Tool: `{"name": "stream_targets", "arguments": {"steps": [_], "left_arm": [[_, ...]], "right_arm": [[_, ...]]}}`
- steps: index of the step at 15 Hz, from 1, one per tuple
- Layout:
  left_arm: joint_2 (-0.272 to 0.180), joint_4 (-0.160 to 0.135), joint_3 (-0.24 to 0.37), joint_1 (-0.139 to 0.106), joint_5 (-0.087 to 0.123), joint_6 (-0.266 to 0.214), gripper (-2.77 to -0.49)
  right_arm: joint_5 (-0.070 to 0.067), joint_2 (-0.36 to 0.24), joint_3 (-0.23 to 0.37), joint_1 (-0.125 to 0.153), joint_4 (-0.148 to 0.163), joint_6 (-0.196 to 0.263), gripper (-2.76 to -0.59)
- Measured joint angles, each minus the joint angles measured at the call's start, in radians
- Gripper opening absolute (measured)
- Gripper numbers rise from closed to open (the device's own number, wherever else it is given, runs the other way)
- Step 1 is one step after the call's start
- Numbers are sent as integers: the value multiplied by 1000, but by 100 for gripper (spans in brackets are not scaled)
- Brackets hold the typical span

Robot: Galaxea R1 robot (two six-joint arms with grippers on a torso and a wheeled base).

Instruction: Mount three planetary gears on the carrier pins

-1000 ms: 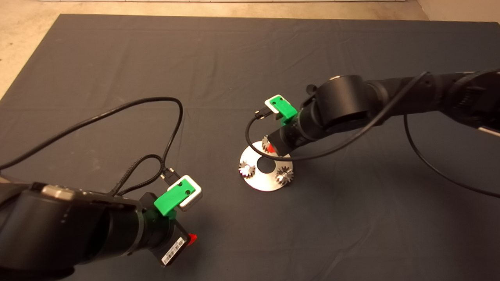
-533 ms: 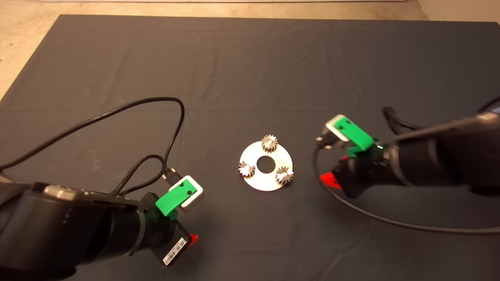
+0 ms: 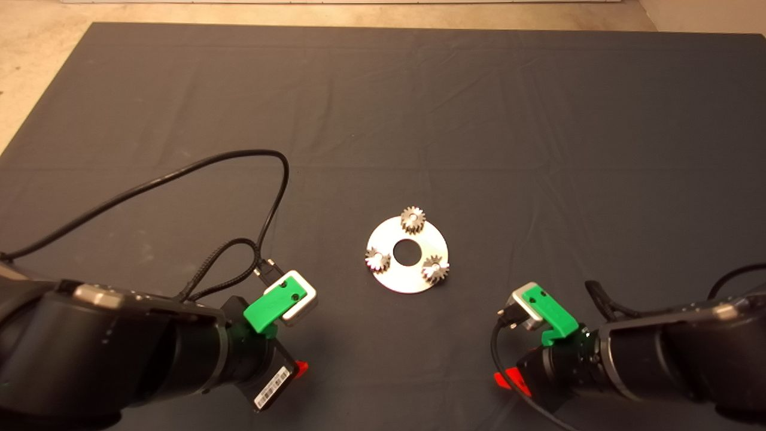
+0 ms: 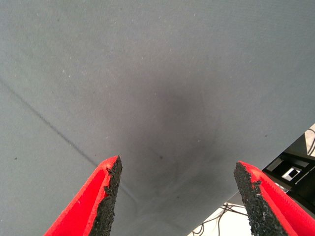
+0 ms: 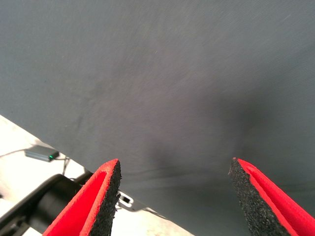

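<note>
A flat silver disc (image 3: 413,281) with a large centre hole lies mid-mat in the head view. Three planetary gears sit on it, each over one of the carrier pins: one at the far side (image 3: 412,219), one at the left (image 3: 378,258), one at the near right (image 3: 435,269). A pin top (image 3: 436,265) glints in a gear's bore. My left gripper (image 3: 299,367) rests at the lower left, open over bare mat (image 4: 177,196). Low on the right, my right gripper (image 3: 507,379) is also open and holds nothing (image 5: 174,196). Both are well clear of the disc.
Black cables (image 3: 263,197) loop from the left wrist over the mat, and another cable (image 3: 499,359) curls by the right wrist. Pale floor (image 3: 36,72) borders the mat on the far and left sides. Past the mat's edge lies a small box with a green light (image 5: 42,155).
My right arm has pulled back from the far gear on the disc to the lower right. That gear stays on the disc. The left arm has barely shifted.
</note>
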Motion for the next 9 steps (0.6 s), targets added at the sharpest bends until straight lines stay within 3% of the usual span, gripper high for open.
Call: {"name": "stream_targets", "arguments": {"steps": [3, 9], "left_arm": [[1, -1, 2, 0, 0, -7, -166], [1, -1, 3, 0, 0, -31, -166]], "right_arm": [[-1, 14, 1, -16, -56, 3, -173], [-1, 16, 2, -32, -77, 4, -173]]}}
